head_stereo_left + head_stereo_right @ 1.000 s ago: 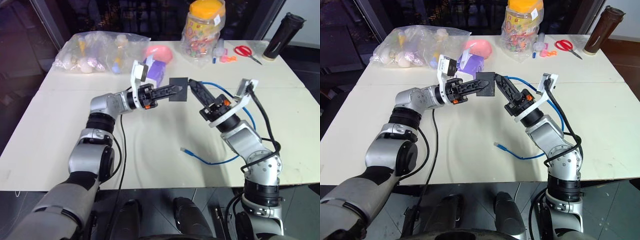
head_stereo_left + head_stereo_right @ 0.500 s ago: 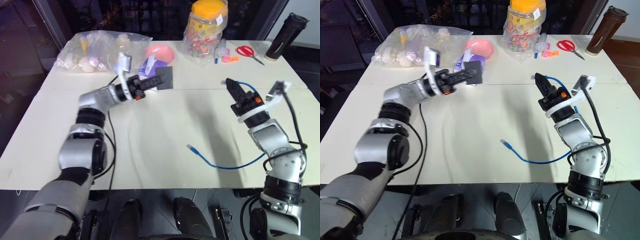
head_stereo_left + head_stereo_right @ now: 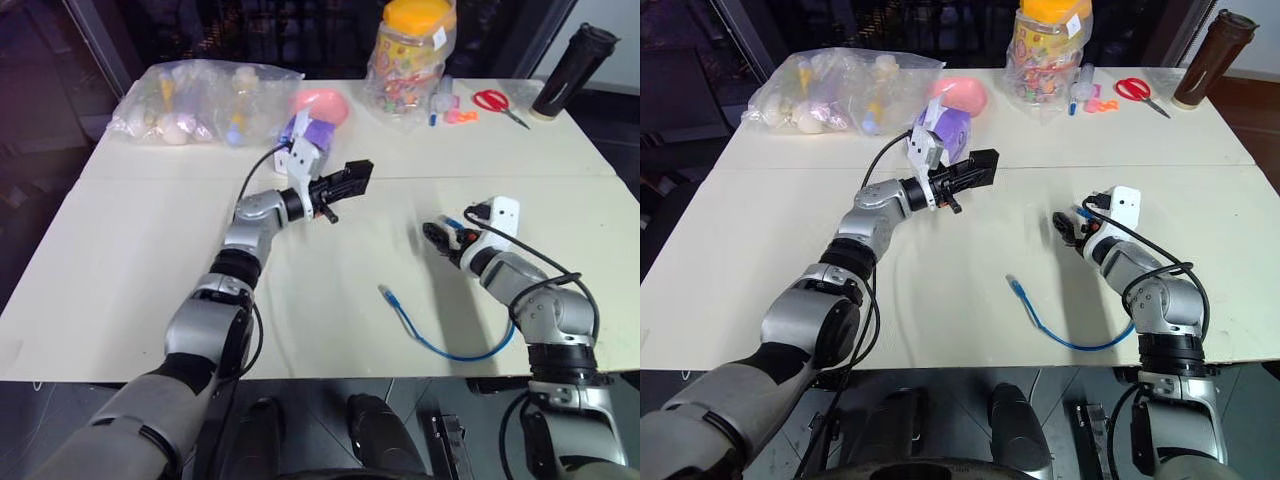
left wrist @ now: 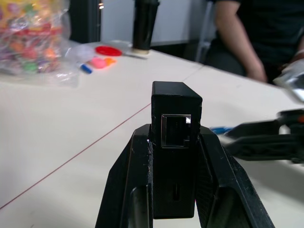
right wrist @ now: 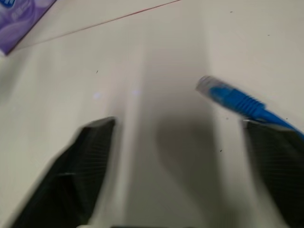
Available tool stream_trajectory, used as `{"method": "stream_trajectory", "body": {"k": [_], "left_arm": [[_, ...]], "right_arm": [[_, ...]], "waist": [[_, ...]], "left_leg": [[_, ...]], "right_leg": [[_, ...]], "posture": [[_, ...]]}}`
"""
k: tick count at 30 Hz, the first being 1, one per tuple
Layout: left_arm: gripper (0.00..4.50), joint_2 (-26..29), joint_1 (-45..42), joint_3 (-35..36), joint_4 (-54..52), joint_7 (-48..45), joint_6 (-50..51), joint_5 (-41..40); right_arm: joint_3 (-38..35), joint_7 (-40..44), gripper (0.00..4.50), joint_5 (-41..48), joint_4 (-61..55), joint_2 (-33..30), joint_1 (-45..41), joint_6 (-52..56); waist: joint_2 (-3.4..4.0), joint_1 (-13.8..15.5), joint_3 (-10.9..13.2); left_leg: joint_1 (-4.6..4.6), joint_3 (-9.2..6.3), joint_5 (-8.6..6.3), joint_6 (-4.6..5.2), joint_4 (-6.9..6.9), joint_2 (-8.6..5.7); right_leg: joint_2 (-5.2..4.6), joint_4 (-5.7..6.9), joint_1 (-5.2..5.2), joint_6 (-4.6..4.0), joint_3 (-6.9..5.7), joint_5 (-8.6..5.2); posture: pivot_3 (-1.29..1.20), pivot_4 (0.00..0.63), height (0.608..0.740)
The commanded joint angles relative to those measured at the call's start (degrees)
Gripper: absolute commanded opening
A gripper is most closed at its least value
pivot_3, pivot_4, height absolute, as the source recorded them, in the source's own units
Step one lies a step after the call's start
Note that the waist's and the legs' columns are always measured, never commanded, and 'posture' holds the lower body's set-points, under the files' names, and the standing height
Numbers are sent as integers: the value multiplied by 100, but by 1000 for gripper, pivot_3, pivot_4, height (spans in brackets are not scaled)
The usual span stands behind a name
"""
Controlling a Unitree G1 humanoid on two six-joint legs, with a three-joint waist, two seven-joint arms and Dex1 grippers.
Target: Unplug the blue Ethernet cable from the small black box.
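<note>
Blue Ethernet cable (image 3: 440, 345) lies loose on the cream table (image 3: 120, 250), free of the box: one clear plug rests near the table's middle, the cord curves along the near edge and runs up toward the right gripper (image 3: 437, 236), and the other plug sits just beside one of that gripper's fingers in the right wrist view, not pinched. Right gripper is low over the table on the robot's right, fingers (image 5: 80, 171) spread wide with bare tabletop between them, nothing held. Left gripper (image 3: 345, 182) is raised above the table centre, pointing forward and to the right, fingers (image 4: 135, 180) closed tight on the small black box (image 4: 175, 142). The box stands edge-up between the two fingers, its port facing toward the wrist, the socket open with no plug in it. The box is well apart from both cable ends. Behind the left gripper sits a purple-white tissue box (image 3: 945, 128), with a pink object (image 3: 318, 103) just beyond it. Far left of the table: a clear plastic bag (image 3: 195, 100) of mixed items. Far centre: a yellow-lidded jar (image 3: 410, 55) of coloured sweets in a bag, with markers just beside it, then red scissors (image 3: 492, 102) and a dark tumbler (image 3: 566, 72) toward the far right corner. A seated person (image 4: 256, 33) in dark clothing shows in the left wrist view, beyond the table.
</note>
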Motion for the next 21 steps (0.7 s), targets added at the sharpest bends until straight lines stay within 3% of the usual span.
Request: {"method": "stream_trajectory", "body": {"k": [1, 9, 11, 18, 21], "left_arm": [[504, -130, 19, -101, 95, 342, -380, 223], [504, -307, 378, -361, 595, 913, -1003, 727], [1557, -320, 411, -405, 684, 1030, -1075, 834], [4451, -154, 516, -391, 539, 833, -990, 832], [4481, 69, 722, -332, -96, 366, -533, 588]], "right_arm": [[109, 209, 4461, -56, -838, -148, 249, 402], [-288, 250, 4461, -20, -1821, 54, 655, 561], [-375, 234, 4500, -61, -1849, 87, 651, 559], [-477, 300, 4500, -202, -1916, 128, 748, 559], [-524, 375, 4500, -229, -2032, 88, 861, 549]], "waist": [[0, -3, 0], [-1, -27, 0], [-1, -19, 0], [-1, -24, 0], [0, -41, 0]], "left_leg": [[0, 1, 0, 0, 1, 0], [6, -1, 0, 0, 3, 0], [6, -3, 0, 0, 19, 0], [6, -2, 0, 0, 34, 0], [8, -3, 0, 0, 29, 0]], "right_leg": [[0, -1, 0, 0, 0, 0], [2, 3, 2, 1, 1, 0], [3, 4, 10, 1, 0, 1], [3, 2, 20, 7, 1, 4], [3, 4, 19, 7, 1, 4]], "posture": [[0, 150, 739], [0, 150, 739], [0, 150, 739], [0, 150, 739], [0, 150, 739]]}}
